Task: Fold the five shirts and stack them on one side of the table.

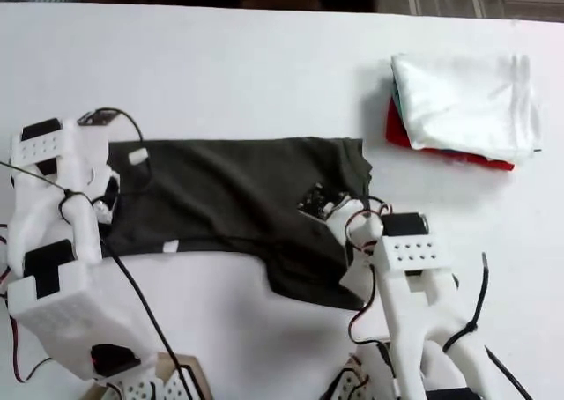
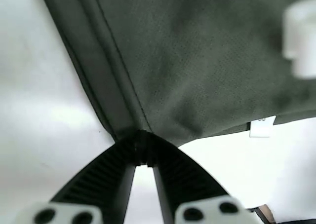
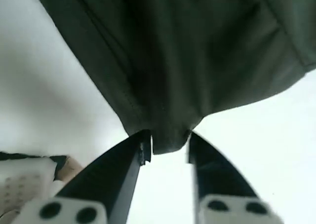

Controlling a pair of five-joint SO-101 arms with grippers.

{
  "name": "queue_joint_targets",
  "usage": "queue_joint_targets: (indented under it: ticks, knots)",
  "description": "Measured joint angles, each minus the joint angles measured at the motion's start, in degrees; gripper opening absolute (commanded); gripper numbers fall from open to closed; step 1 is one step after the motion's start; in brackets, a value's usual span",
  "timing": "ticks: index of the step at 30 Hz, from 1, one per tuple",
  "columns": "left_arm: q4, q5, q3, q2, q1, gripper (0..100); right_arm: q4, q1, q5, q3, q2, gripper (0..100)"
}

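High view: dark green shirt (image 1: pixel 229 197), lying lengthwise across the middle of the white table (image 1: pixel 220 74), one sleeve trailing toward the near edge. Stack of folded shirts (image 1: pixel 463 109) at the far right side, well apart from it; white shirt (image 1: pixel 467 100) on top, red shirt (image 1: pixel 405 137) beneath. Left gripper (image 2: pixel 141 152) at the garment's left end, fingers pressed together on its stitched hem. Right gripper (image 3: pixel 168 144) at the garment's right end, fingers slightly apart, pinching a bunched fold of the cloth between them.
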State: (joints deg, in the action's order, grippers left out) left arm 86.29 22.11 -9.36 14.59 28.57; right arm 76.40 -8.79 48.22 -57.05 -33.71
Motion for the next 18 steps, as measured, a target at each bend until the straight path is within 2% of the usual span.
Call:
queue_joint_targets:
  ticks: [8, 14, 18]
  knots:
    - [0.00, 0.00, 0.00, 0.00, 0.00, 2, 11.43, -5.80, -0.09, 9.67, 0.00, 22.3]
    - [0.00, 0.00, 0.00, 0.00, 0.00, 2, 10.64, -16.18, -0.09, 7.30, 0.00, 22.4]
    - [0.00, 0.00, 0.00, 0.00, 0.00, 2, 4.84, -21.63, 0.09, 1.58, 0.00, 22.6]
